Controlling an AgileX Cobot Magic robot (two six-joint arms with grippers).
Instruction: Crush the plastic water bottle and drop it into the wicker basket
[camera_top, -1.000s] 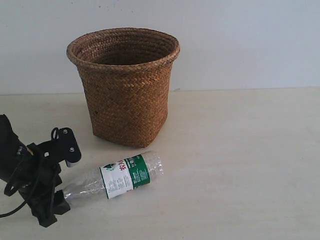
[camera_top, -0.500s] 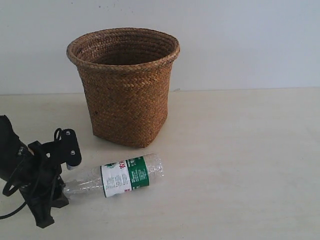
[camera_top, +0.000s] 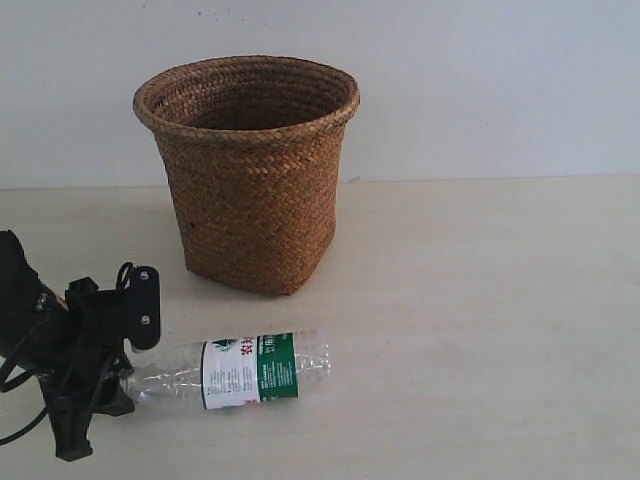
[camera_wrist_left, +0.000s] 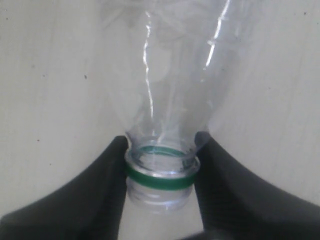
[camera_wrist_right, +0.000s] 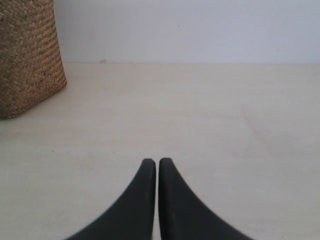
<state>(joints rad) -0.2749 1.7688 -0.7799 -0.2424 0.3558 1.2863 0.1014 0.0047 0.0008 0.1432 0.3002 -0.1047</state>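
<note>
The clear plastic water bottle (camera_top: 250, 370) lies on its side on the pale table in front of the wicker basket (camera_top: 250, 170), with its white-and-green label facing up. My left gripper (camera_top: 126, 380) is shut on the bottle's neck at the left end. In the left wrist view the two black fingers (camera_wrist_left: 100, 185) press either side of the neck just by its green ring (camera_wrist_left: 160, 181); the mouth looks open with no cap showing. The bottle body (camera_wrist_left: 165, 75) looks empty and creased. My right gripper (camera_wrist_right: 158, 162) is shut on nothing, hovering over bare table, and is out of the exterior view.
The basket stands upright near the white back wall, its base (camera_wrist_right: 27, 55) at the edge of the right wrist view. The beige table (camera_top: 480, 320) stretches to the right of the bottle and basket.
The bottle's far end has swung towards the front, so it now lies almost level across the view. My left gripper has turned slightly with the neck.
</note>
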